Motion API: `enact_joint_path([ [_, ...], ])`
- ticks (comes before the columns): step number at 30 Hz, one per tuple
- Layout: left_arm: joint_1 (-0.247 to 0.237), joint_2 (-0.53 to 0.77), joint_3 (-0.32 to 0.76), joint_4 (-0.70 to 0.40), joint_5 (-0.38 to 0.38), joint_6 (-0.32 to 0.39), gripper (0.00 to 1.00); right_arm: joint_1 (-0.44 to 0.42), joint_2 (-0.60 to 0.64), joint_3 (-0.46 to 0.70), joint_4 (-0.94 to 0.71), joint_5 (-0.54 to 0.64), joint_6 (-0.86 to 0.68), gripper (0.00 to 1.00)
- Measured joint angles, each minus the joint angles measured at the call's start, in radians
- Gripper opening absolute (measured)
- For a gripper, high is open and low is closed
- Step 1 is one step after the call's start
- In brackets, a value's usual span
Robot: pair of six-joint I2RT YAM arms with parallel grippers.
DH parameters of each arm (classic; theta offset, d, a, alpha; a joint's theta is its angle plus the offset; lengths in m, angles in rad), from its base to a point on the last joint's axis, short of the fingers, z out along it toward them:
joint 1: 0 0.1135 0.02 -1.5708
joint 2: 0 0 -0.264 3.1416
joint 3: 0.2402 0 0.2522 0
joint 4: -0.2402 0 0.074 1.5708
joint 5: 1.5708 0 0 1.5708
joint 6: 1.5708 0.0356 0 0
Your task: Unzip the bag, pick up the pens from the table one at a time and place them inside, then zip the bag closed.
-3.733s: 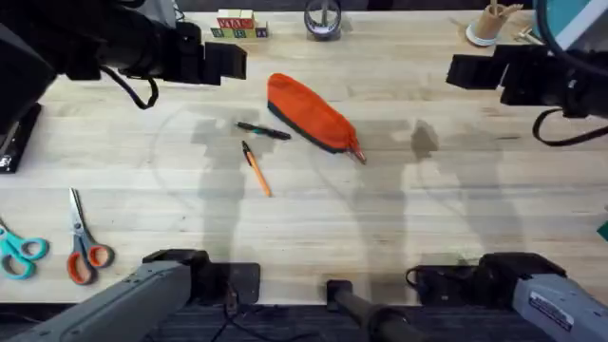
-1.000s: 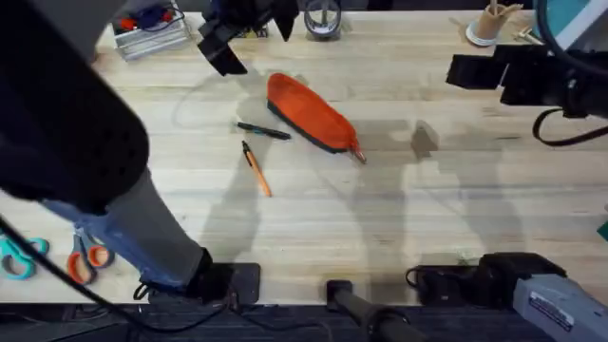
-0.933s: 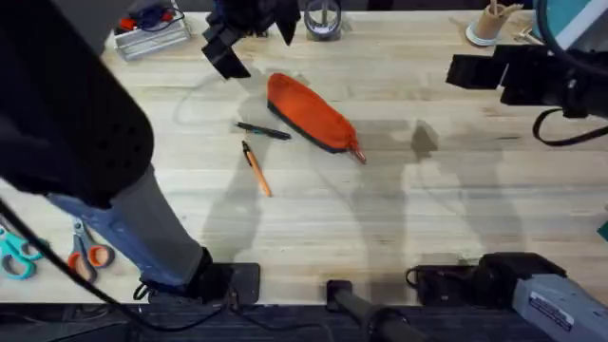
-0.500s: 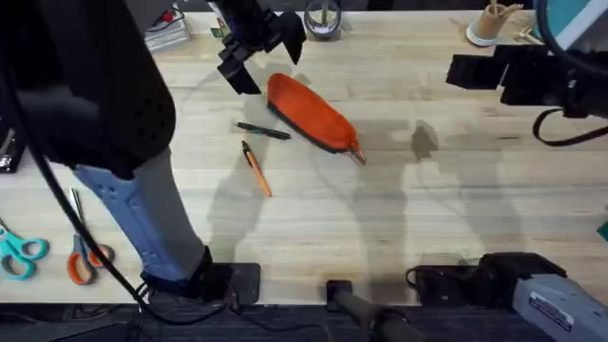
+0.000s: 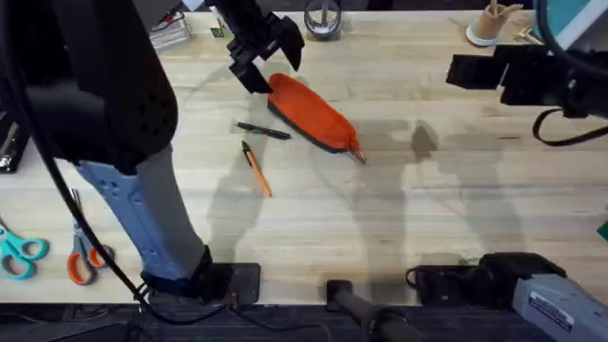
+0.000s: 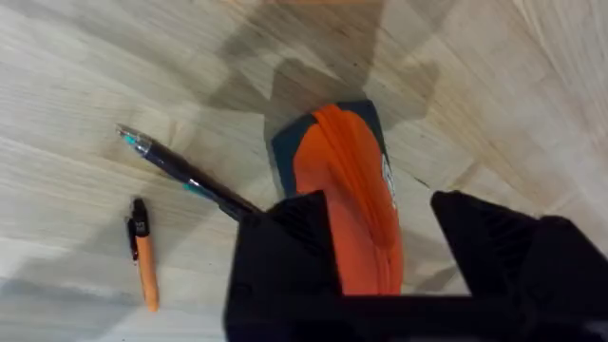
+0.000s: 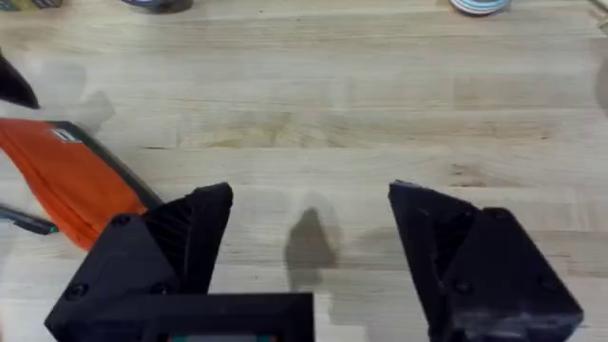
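The bag (image 5: 312,114) is lying on the table (image 5: 427,218) toward its far edge, a little left of the middle, slanting from its far-left end down to its near-right end, where a small pull tab is sticking out. Its zipper looks closed from the left wrist view. The left gripper (image 5: 263,57) is hovering over the bag's far-left end with its fingers spread wide apart and nothing between them (in the left wrist view the orange fabric is showing in the gap). The black pen (image 5: 263,131) is lying just beside the bag on its near-left side, and the orange pen (image 5: 256,169) is resting a little nearer the front edge, apart from both. The right gripper (image 7: 309,237) is sitting well off toward the table's far-right corner, its fingers parted and holding nothing, with bare wood under it. Two pairs of scissors (image 5: 87,249) are lying near the front-left corner.
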Motion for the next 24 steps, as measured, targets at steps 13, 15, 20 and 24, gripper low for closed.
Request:
enact_joint_path([
  [13, 0.030, 0.000, 0.000, -0.008, 0.016, -0.008, 0.123, 0.000, 0.000, 0.000, 0.000, 0.000, 0.000, 0.996],
  [15, 0.030, 0.000, 0.000, -0.011, 0.017, -0.007, 0.046, 0.000, 0.000, 0.000, 0.000, 0.000, 0.000, 0.997],
  [20, 0.030, 0.000, 0.000, -0.011, 0.017, -0.007, 0.042, 0.000, 0.000, 0.000, 0.000, 0.000, 0.000, 0.997],
  [24, 0.030, 0.000, 0.000, -0.011, 0.017, -0.007, 0.040, 0.000, 0.000, 0.000, 0.000, 0.000, 0.000, 0.997],
])
